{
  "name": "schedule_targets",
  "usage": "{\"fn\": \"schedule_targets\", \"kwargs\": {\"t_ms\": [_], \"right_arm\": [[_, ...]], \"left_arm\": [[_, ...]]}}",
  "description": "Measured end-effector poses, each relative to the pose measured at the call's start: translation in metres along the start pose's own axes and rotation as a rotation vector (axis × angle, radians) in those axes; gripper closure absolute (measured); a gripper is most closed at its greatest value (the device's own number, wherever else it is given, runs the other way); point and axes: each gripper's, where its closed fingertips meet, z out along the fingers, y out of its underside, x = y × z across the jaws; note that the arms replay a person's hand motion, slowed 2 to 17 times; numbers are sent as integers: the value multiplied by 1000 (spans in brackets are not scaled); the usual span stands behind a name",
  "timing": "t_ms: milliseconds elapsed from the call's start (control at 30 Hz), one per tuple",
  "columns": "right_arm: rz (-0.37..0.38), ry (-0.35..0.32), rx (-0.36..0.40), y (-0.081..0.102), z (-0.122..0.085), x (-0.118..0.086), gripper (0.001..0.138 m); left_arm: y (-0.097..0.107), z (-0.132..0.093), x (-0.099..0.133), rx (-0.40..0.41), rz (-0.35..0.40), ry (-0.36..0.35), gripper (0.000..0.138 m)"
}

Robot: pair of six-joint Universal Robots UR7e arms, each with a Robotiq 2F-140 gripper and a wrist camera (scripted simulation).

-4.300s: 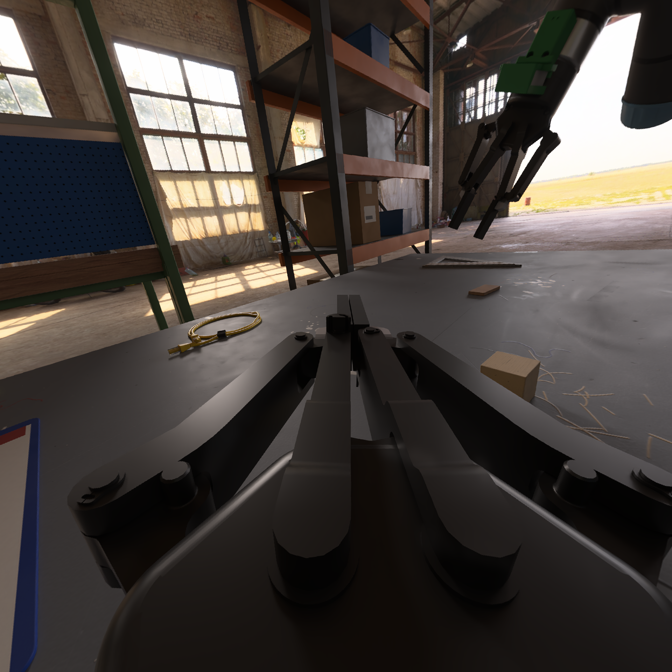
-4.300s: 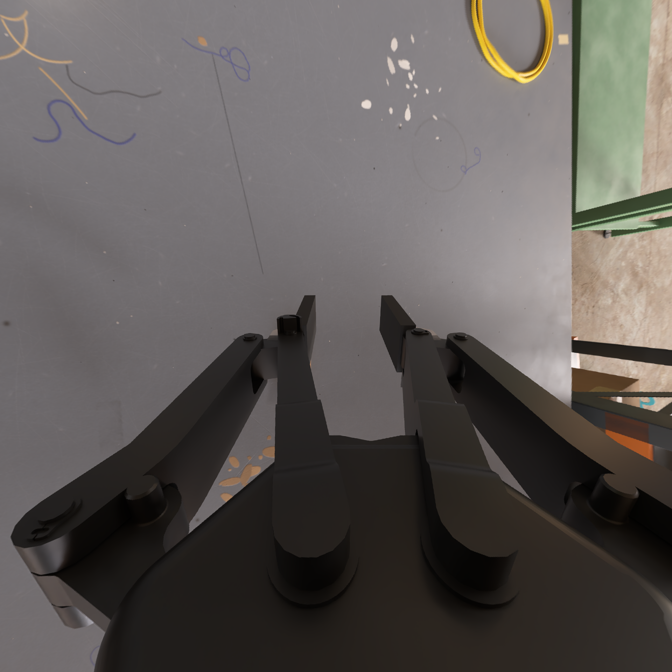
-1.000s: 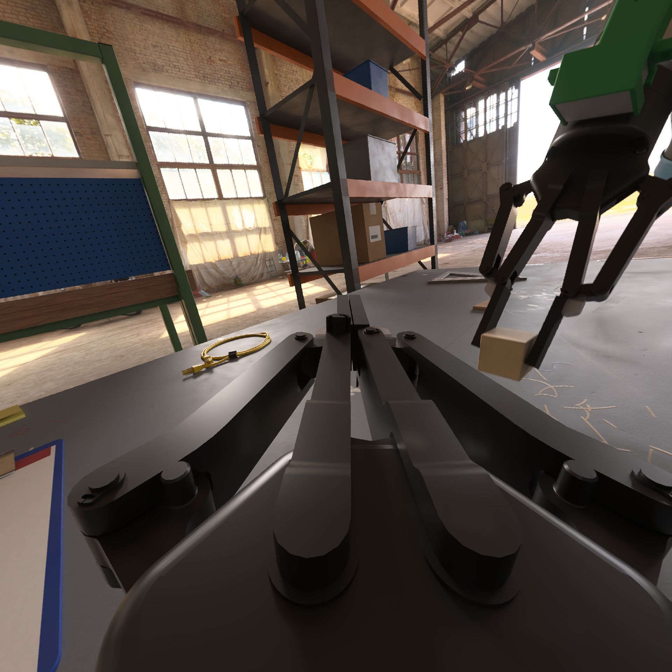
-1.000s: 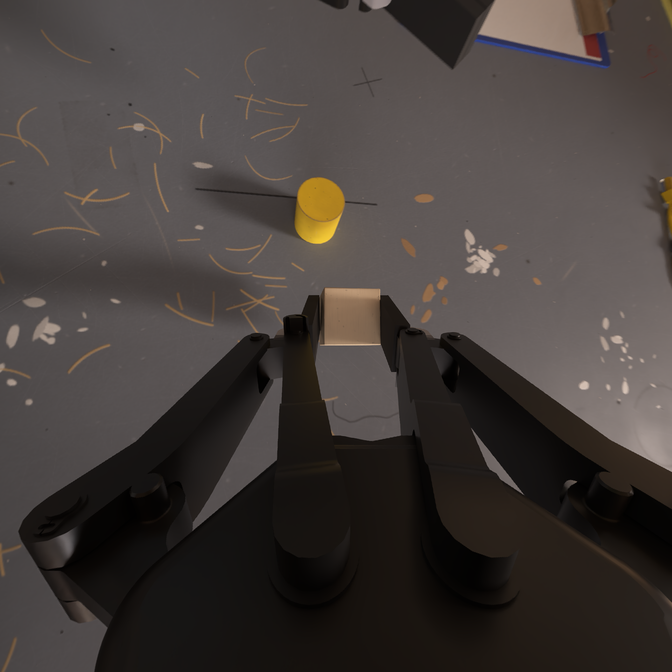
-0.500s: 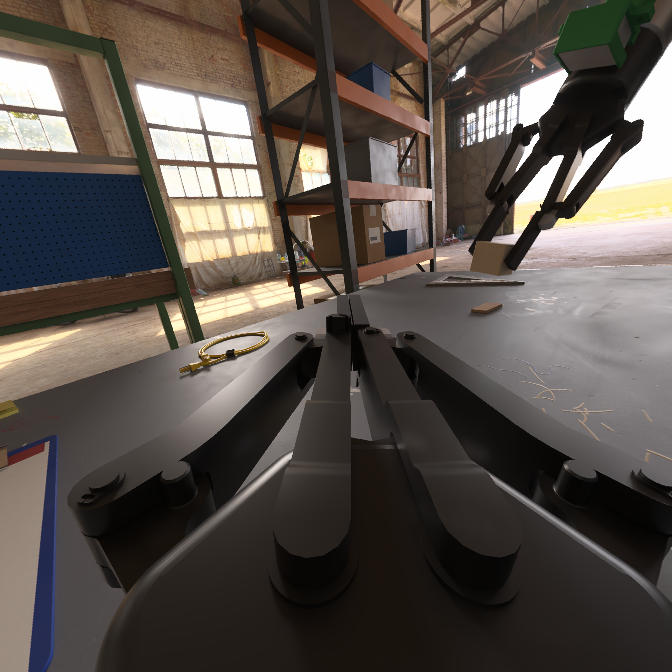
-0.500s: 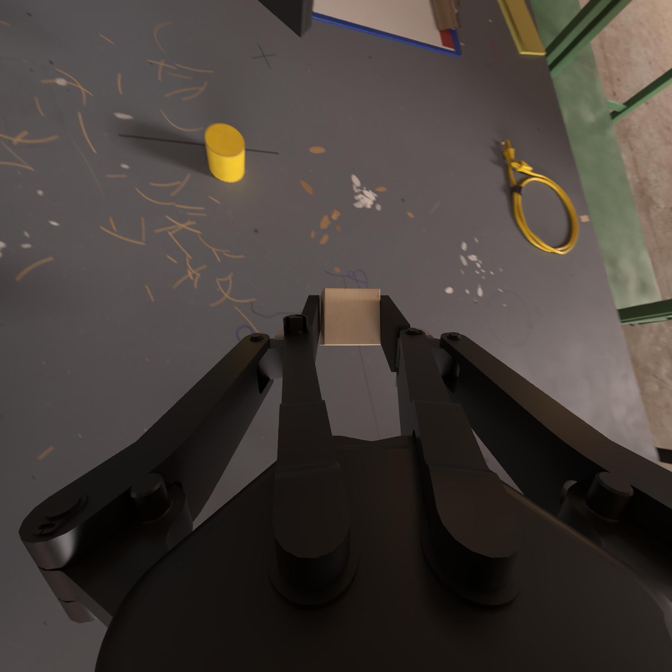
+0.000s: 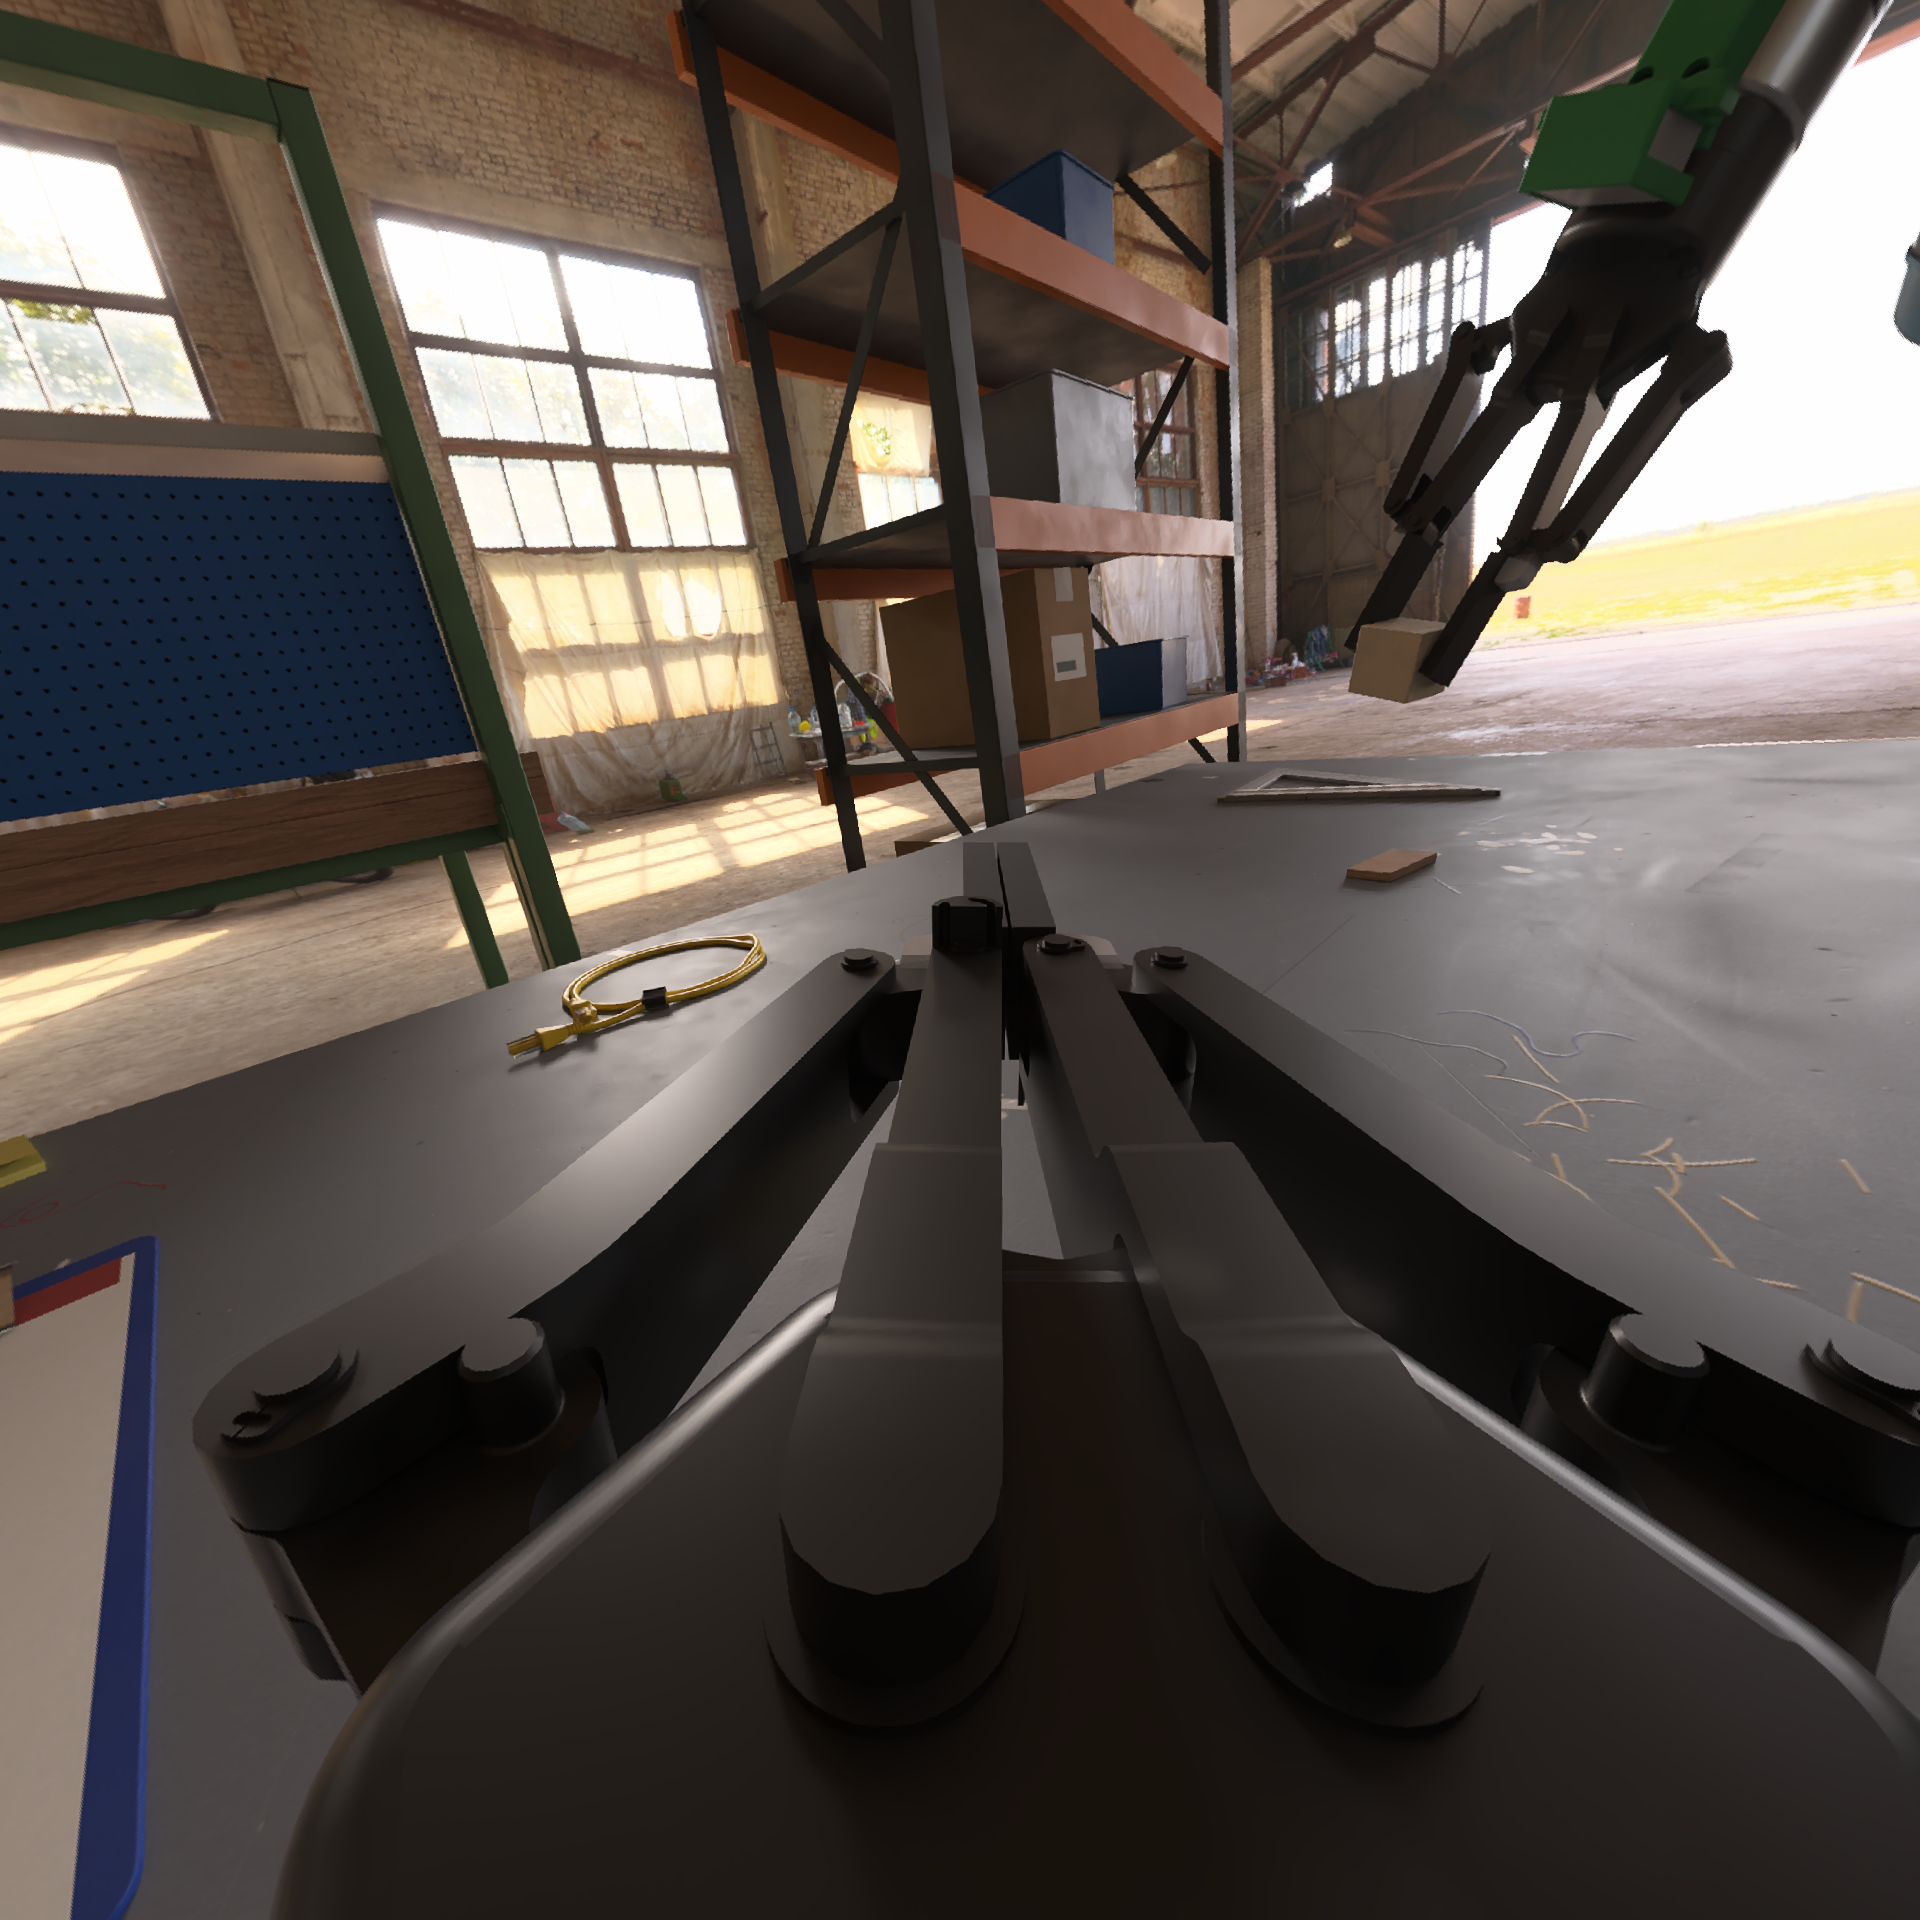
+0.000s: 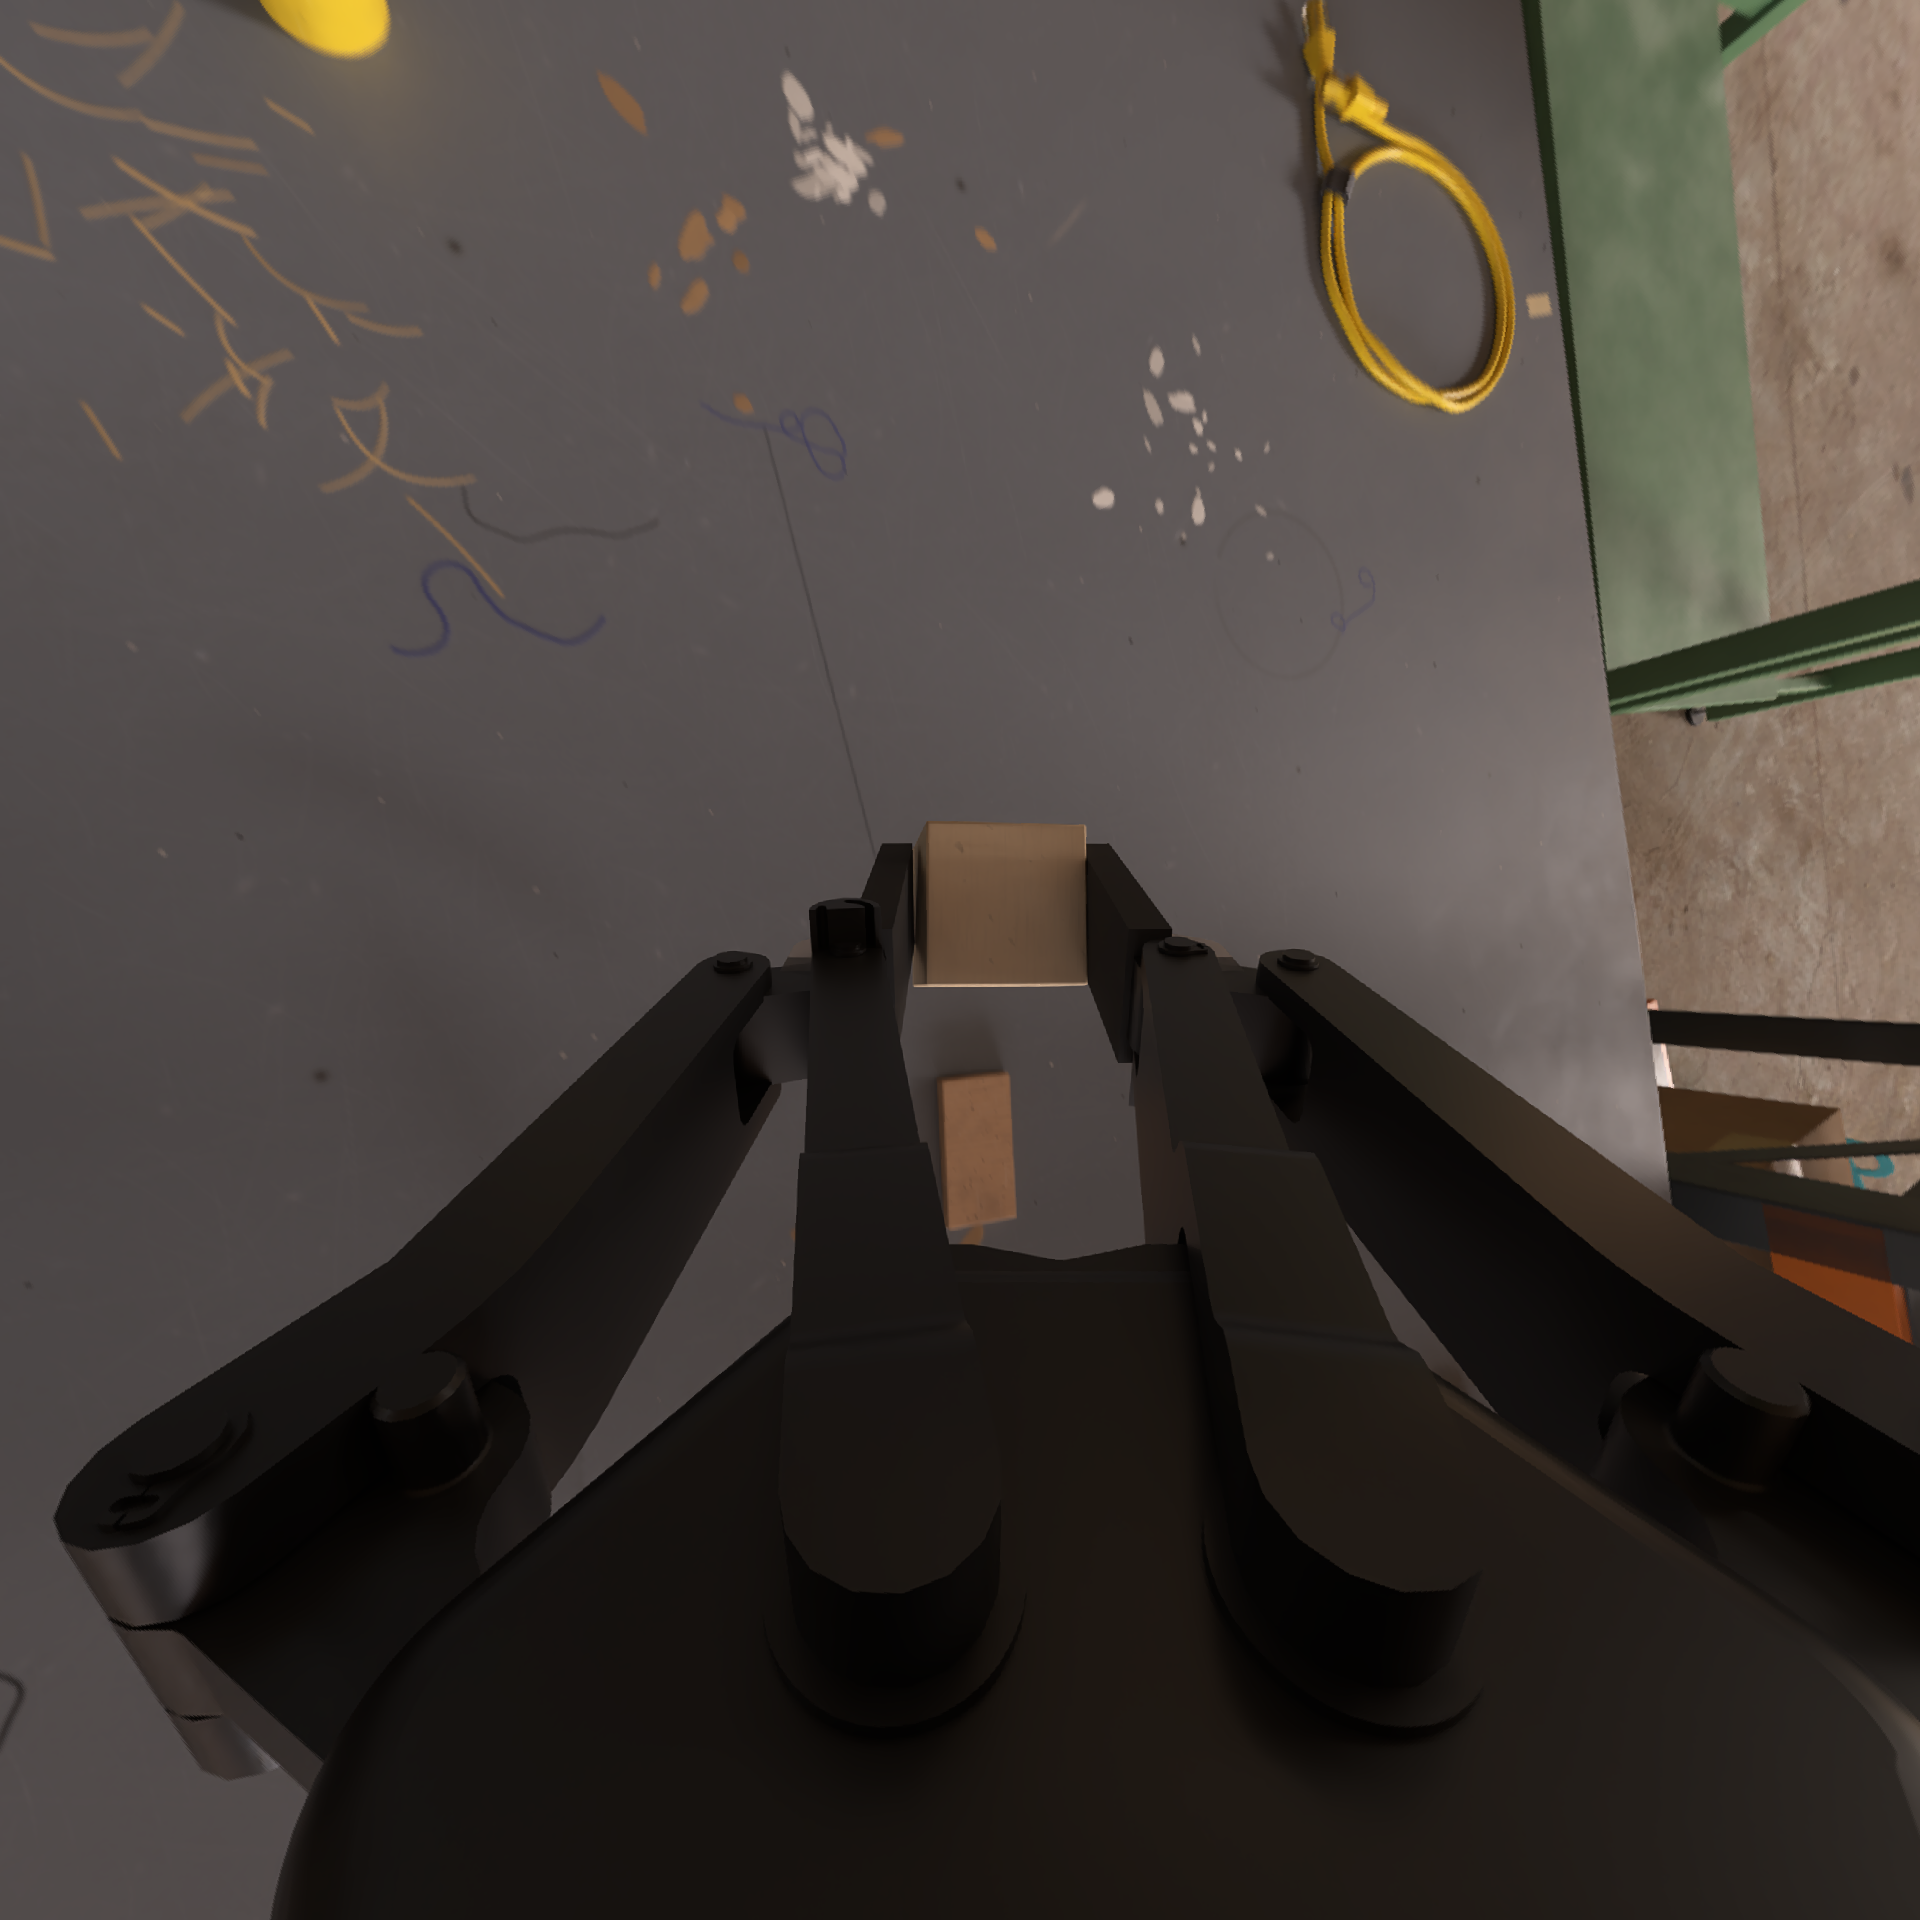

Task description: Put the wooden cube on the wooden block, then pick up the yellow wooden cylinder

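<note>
My right gripper [image 8: 1003,883] is shut on the pale wooden cube [image 8: 1000,904] and holds it high above the table. In the left wrist view that gripper [image 7: 1408,649] hangs at the upper right with the cube [image 7: 1394,659] between its fingertips. The flat wooden block [image 8: 975,1164] lies on the table below and just behind the cube; it also shows in the left wrist view [image 7: 1390,863]. The yellow cylinder [image 8: 324,19] is cut off at the top left edge. My left gripper [image 7: 1003,878] is shut and empty, low over the table.
A coiled yellow cable [image 8: 1408,275] [image 7: 649,987] lies near the table's edge by a green frame [image 8: 1652,364]. A blue-edged clipboard [image 7: 73,1558] lies at the left. A metal triangle ruler [image 7: 1351,792] lies far off. Wood shavings [image 8: 239,301] litter the table.
My right gripper has carried the cube farther from the yellow cylinder, until the flat block came into view beneath it. The left gripper has stayed shut and nearly still.
</note>
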Motion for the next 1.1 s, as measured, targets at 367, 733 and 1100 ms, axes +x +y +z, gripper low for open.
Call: {"fn": "schedule_targets", "kwargs": {"t_ms": [367, 733, 1100], "right_arm": [[7, -66, -77, 62, 16, 24, 97], [15, -144, -158, 104, 45, 24, 97], [-4, -201, -241, 123, 66, 15, 97]], "left_arm": [[6, 2, -1, -19, -1, -6, 138], [12, 3, -4, -34, -10, -12, 138], [17, 5, -5, -49, -18, -9, 138]]}}
